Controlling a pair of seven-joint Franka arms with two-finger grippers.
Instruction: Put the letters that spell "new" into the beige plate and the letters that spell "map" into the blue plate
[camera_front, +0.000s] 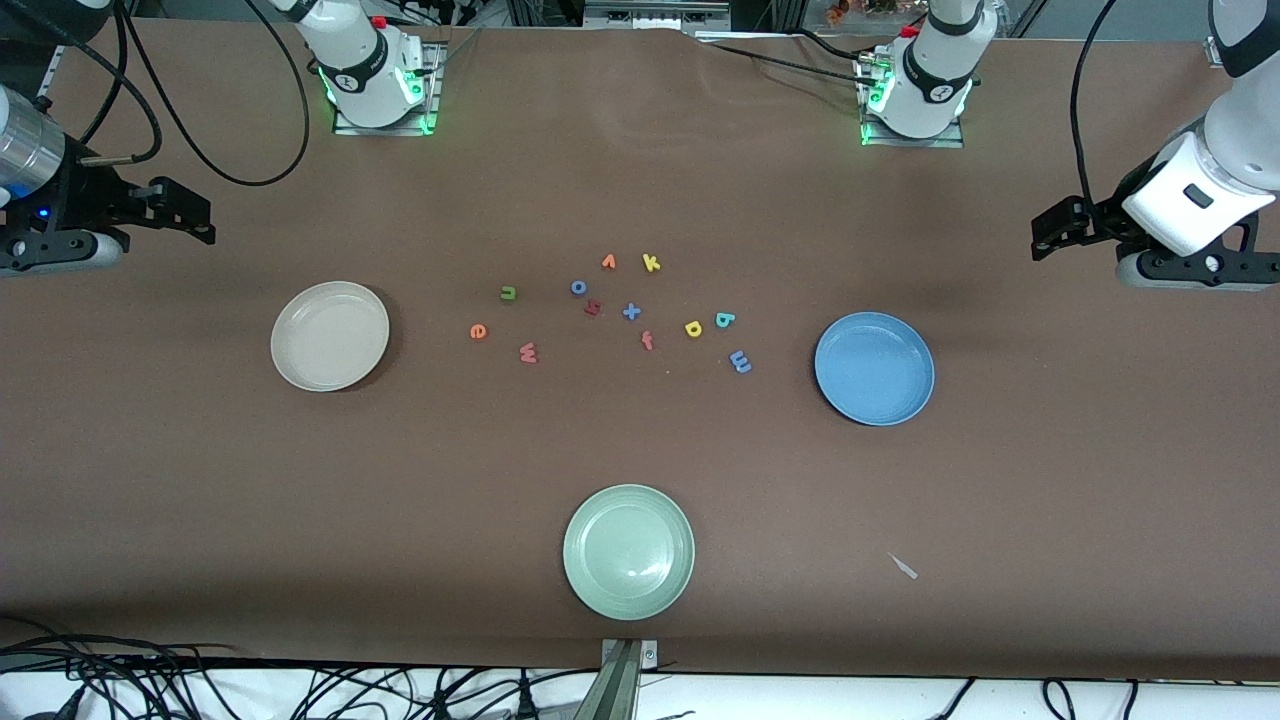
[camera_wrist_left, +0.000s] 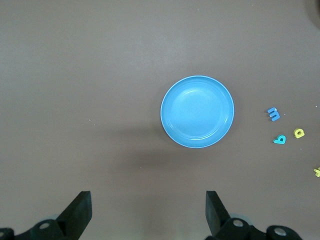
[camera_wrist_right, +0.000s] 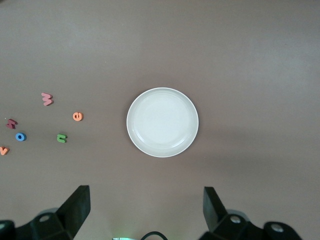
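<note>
table: brown mat (camera_front: 640, 450), cables along the front edge
plates: beige plate (camera_front: 330, 336), blue plate (camera_front: 874, 368), pale green plate (camera_front: 628, 551), all bare
left gripper (camera_wrist_left: 148, 212): fingers apart, holding nothing
right gripper (camera_wrist_right: 146, 210): fingers apart, holding nothing

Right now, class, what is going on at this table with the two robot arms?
Nothing is held yet. The left gripper and right gripper hang open over the table's ends. The round beige plate and round blue plate hold nothing. The small foam letters, including the green n and blue m, lie scattered between them.

Beige plate (camera_front: 329, 336), blue plate (camera_front: 874, 368), foam letters (camera_front: 630, 311) scattered between them, pale green plate (camera_front: 628, 551) nearer the camera
</note>
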